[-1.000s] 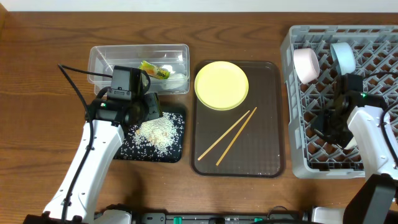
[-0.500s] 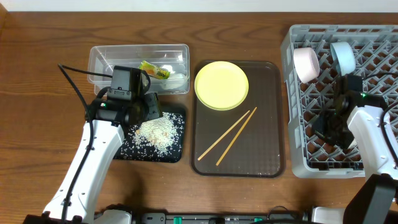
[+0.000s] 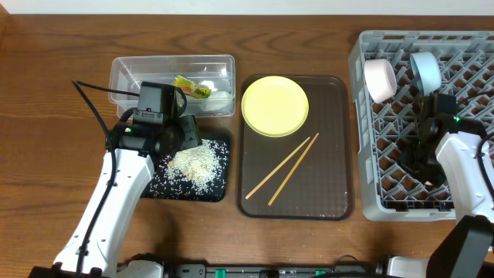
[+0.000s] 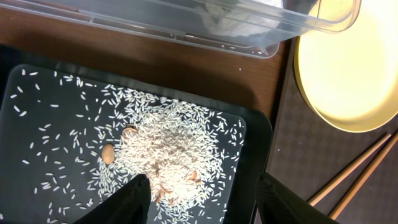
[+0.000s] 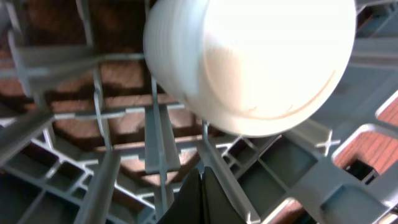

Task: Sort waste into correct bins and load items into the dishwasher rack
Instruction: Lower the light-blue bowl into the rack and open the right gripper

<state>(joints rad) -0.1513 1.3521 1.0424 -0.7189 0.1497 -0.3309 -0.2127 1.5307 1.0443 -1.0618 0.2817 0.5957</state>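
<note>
Wooden desk [image 3: 46, 93], rack [image 3: 463, 46] at its right end. Right hand [image 5: 200, 196] sits low in the rack, fingers pressed together on nothing, as far as the blurred wrist view shows. Cup [image 5: 249, 62] rests on the grid just ahead, apart from it. Left hand [image 4: 205, 199] part open, empty, over rice [image 4: 168, 149] on the black tray [image 4: 37, 81]. Judged step: cup loaded. Plate [image 3: 275, 106] and chopsticks [image 3: 282, 168] wait on the brown tray [image 3: 324, 193]. Next: lift clear of the lattice, then grip the flat plate by its edge.
</note>
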